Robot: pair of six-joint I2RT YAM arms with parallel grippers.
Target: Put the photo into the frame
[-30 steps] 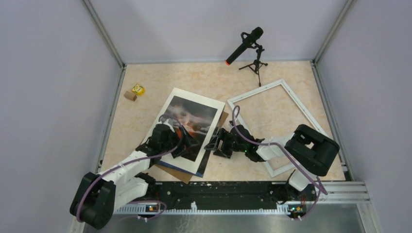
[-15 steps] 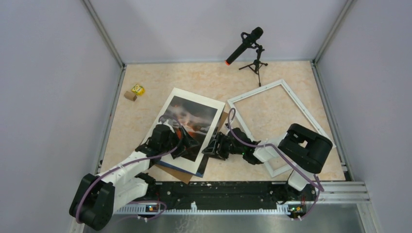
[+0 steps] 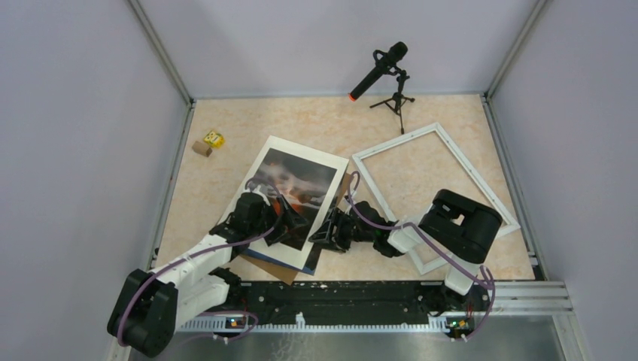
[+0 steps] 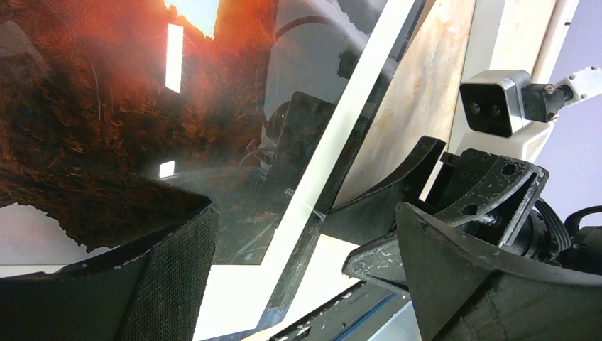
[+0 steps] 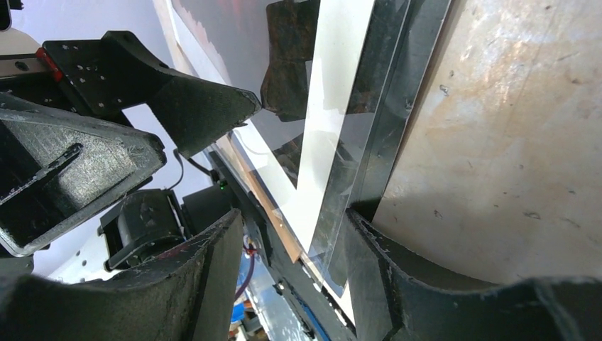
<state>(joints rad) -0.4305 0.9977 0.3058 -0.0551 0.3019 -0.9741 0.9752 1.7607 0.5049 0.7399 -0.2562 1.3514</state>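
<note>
The photo [image 3: 293, 184] lies at centre left, dark clouds and orange showing through a white mat border [image 3: 331, 162] under a clear sheet. In the left wrist view the photo [image 4: 106, 106] fills the left. The white frame [image 3: 395, 141] lies empty to the right. My left gripper [image 3: 288, 223] is open, pressed low over the photo's near right part [image 4: 305, 220]. My right gripper [image 3: 325, 232] is open at the stack's right edge; its jaws straddle the edge of the clear sheet [image 5: 294, 217] without closing on it.
A brown backing board [image 3: 280, 271] lies under the stack. A microphone on a tripod [image 3: 384, 64] stands at the back. Small yellow and brown blocks [image 3: 209, 143] sit at the far left. A metal rail [image 3: 361, 297] runs along the near edge.
My right gripper has slid left, low over the table, up to the right edge of the photo stack. The left arm and the stack have not moved.
</note>
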